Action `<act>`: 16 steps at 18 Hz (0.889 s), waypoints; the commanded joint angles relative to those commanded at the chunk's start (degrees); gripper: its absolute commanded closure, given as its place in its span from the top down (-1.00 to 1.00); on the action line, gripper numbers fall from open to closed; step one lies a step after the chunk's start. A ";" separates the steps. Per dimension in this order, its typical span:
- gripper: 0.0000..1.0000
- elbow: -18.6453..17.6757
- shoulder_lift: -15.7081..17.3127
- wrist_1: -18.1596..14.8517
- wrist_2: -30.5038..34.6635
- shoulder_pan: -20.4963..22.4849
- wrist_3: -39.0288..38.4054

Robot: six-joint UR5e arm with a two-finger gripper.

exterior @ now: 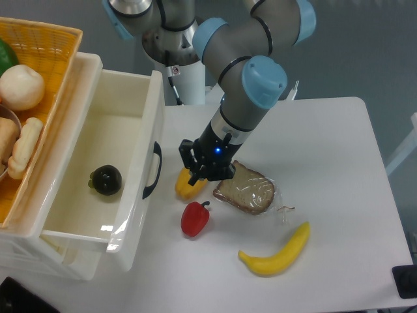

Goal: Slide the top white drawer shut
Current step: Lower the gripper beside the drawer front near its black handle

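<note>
we see a robotics lab: a grey-and-blue jointed robot arm [244, 72] on a white pedestal [189, 81], a plain white desk [339, 163], plastic toy food, bare grey wall.
</note>
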 joint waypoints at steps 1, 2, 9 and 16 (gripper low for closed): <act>-1.00 0.17 0.00 0.00 -0.97 0.00 -0.62; -1.00 0.26 0.00 0.00 -1.50 -0.09 -1.23; -1.00 1.49 0.09 -1.58 -1.68 -2.90 -4.49; -1.00 2.37 0.18 -4.13 -1.68 -3.52 -4.49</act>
